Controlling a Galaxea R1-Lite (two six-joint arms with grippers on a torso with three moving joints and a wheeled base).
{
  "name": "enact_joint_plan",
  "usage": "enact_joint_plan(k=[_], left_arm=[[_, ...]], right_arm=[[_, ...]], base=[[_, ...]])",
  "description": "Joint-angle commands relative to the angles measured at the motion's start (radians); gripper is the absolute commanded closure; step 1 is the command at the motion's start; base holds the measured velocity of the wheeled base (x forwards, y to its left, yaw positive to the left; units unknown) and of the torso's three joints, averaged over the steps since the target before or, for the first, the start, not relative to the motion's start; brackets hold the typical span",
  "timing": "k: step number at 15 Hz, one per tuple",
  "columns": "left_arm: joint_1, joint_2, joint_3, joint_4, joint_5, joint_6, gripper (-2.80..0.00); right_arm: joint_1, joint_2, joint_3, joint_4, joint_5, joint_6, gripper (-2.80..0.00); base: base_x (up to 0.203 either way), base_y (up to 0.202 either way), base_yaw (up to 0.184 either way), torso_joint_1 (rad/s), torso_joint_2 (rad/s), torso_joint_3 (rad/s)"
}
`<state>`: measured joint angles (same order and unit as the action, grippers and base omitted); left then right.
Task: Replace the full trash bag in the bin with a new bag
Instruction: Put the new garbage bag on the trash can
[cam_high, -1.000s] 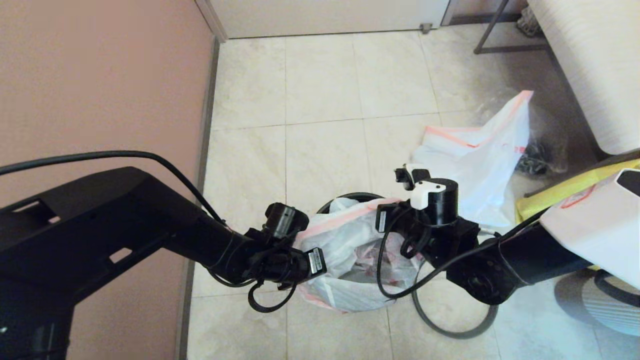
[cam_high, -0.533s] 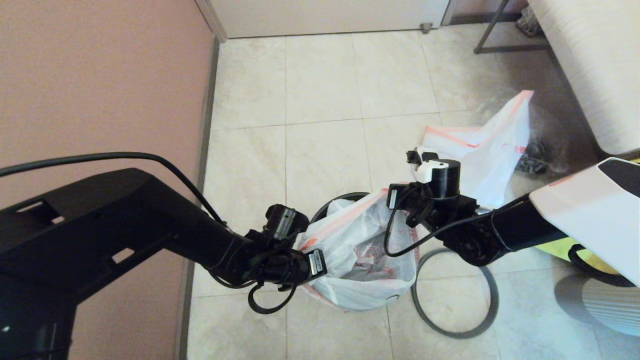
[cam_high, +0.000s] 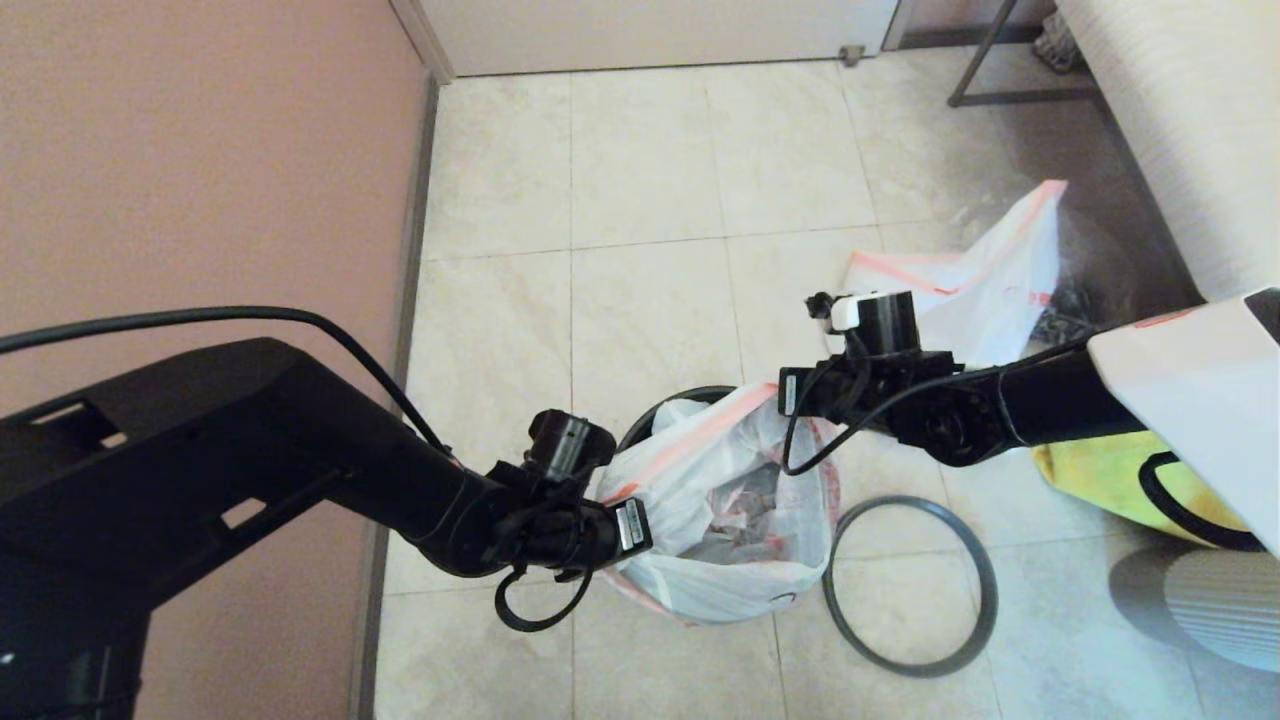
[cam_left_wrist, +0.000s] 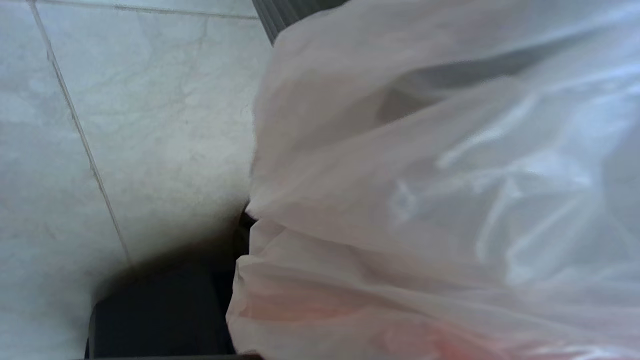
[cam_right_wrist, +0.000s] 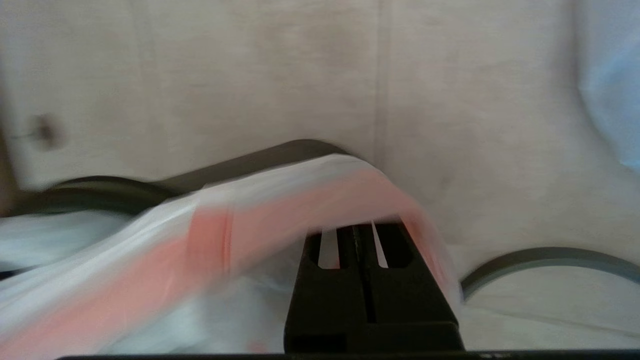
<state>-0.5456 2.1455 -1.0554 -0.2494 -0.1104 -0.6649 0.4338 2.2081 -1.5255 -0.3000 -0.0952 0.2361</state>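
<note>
The bin (cam_high: 680, 397) is a small black bucket on the tile floor, mostly hidden by the new bag (cam_high: 720, 500) that sits in it. This thin white bag has a pink-orange hem and red print showing inside. My left gripper (cam_high: 648, 520) holds the bag's near-left edge, its fingers buried in plastic (cam_left_wrist: 425, 200). My right gripper (cam_high: 778, 392) is shut on the hem at the far right side; the pink band (cam_right_wrist: 280, 210) drapes over its closed jaws (cam_right_wrist: 356, 230). The full trash bag (cam_high: 985, 290) lies on the floor behind the right arm.
The bin's grey ring (cam_high: 990, 590) lies flat on the floor to the right of the bin. A yellow bag (cam_high: 1110, 475) sits under the right arm. A pink wall (cam_high: 200, 150) runs along the left. A metal frame (cam_high: 985, 70) and white furniture (cam_high: 1180, 130) stand at the back right.
My right gripper has moved back and to the right with the hem, drawing the bag's mouth wider over the bin. The grey ring now shows whole. The left gripper has stayed put.
</note>
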Motion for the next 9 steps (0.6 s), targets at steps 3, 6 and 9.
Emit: enact_joint_plan(k=[3, 6, 9], left_arm=[[-0.033, -0.024, 0.042, -0.033, -0.005, 0.055, 0.00], [-0.065, -0.055, 0.044, -0.028, -0.006, 0.072, 0.00], [-0.096, -0.067, 0.042, -0.026, -0.005, 0.078, 0.00]], right_arm=[[0.000, -0.082, -0.008, 0.068, 0.127, 0.023, 0.00], [0.000, -0.062, -0.019, 0.069, 0.136, 0.020, 0.00], [-0.001, -0.020, -0.081, 0.096, 0.137, 0.004, 0.00]], base=[[0.000, 0.000, 0.000, 0.000, 0.00, 0.000], [0.000, 0.000, 0.000, 0.000, 0.00, 0.000], [0.000, 0.000, 0.000, 0.000, 0.00, 0.000]])
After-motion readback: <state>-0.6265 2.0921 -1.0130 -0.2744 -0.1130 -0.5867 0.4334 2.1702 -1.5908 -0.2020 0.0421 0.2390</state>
